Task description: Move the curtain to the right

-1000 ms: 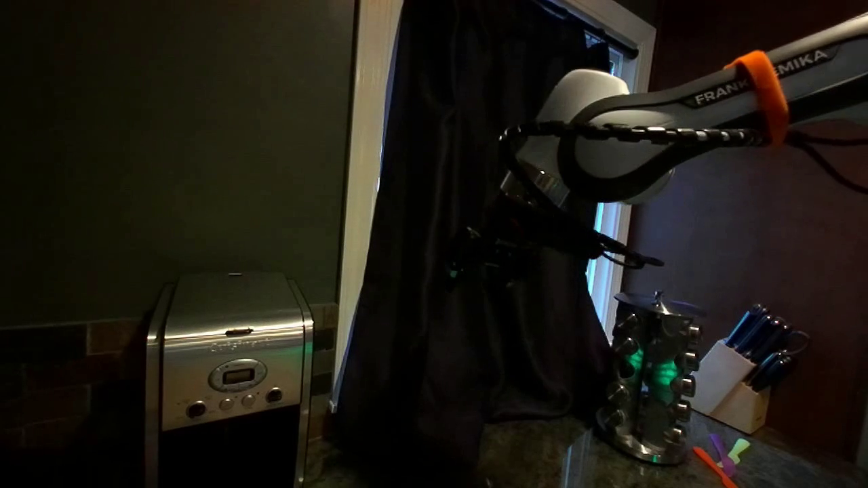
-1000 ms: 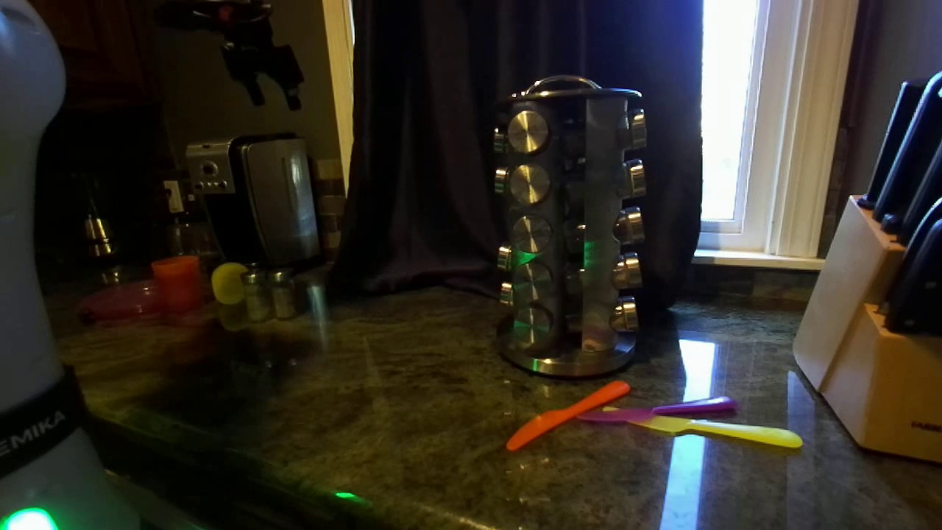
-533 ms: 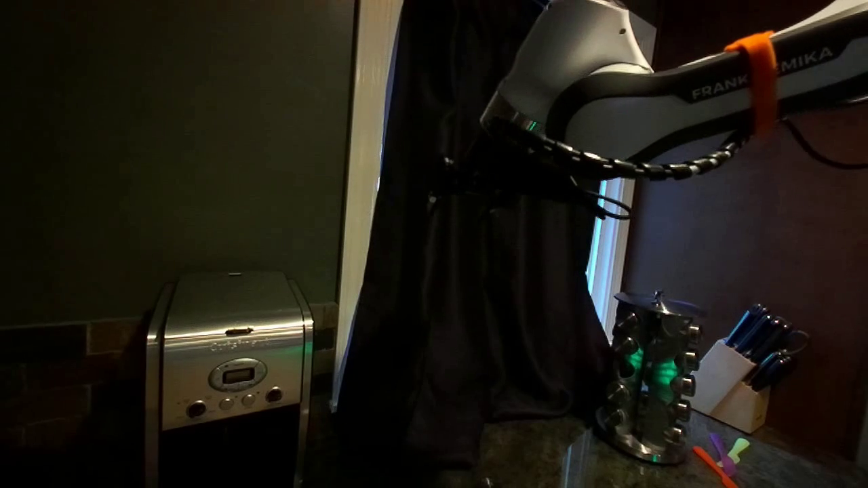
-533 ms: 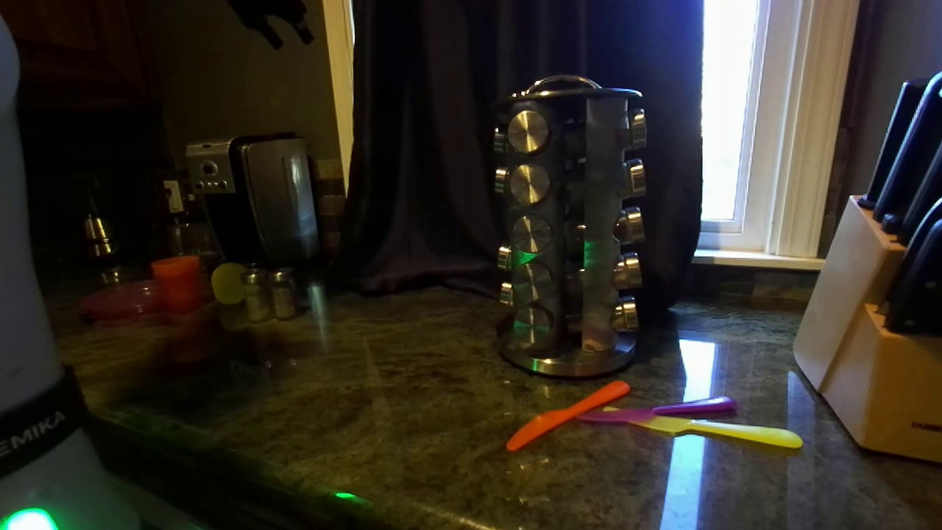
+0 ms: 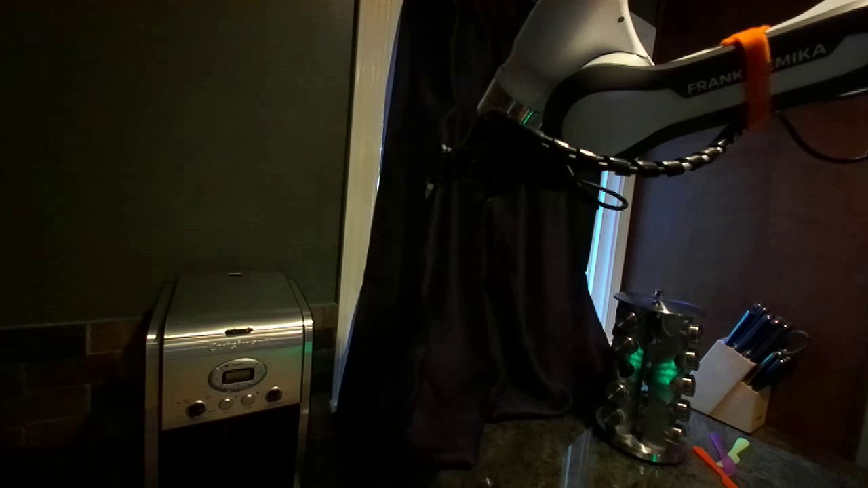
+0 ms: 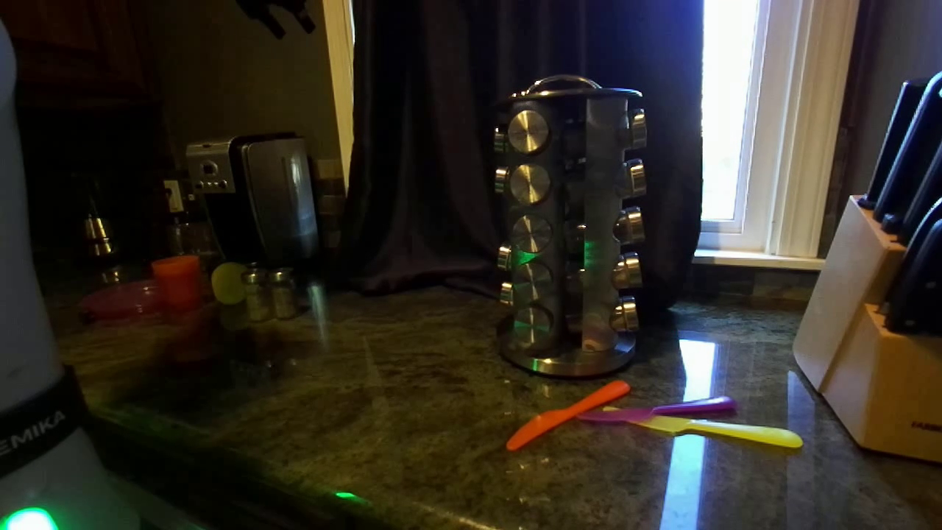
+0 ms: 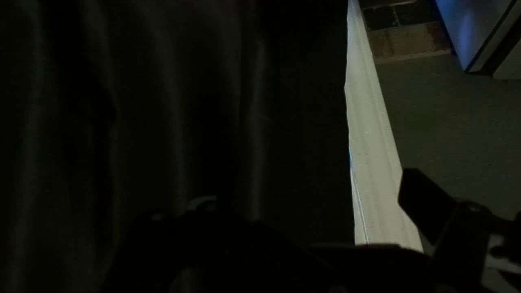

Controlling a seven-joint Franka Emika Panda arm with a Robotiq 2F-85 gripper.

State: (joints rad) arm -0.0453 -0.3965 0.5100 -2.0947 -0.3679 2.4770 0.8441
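The curtain (image 5: 461, 325) is a long dark drape with soft vertical folds. It covers most of the window in both exterior views (image 6: 427, 184) and fills the left and middle of the wrist view (image 7: 163, 101). My gripper (image 5: 437, 169) is raised in front of the curtain's upper half, dark and hard to make out against it. In an exterior view only its two spread fingertips (image 6: 293, 31) show at the top edge. In the wrist view the jaws (image 7: 321, 203) are apart, with the curtain's edge and white window trim seen between them. Contact with the fabric cannot be told.
A steel coffee maker (image 5: 234, 352) stands beside the curtain. A spice rack (image 5: 654, 379) stands on the counter (image 6: 412, 442) close to the curtain, with a knife block (image 5: 729, 386) beyond. Several coloured plastic knives (image 6: 567, 416) lie before the rack. White window trim (image 7: 374, 142) borders the curtain.
The arm and gripper have moved up along the front of the curtain, mostly in the first half second. The gripper has nearly left an exterior view at the top. The curtain hangs about the same.
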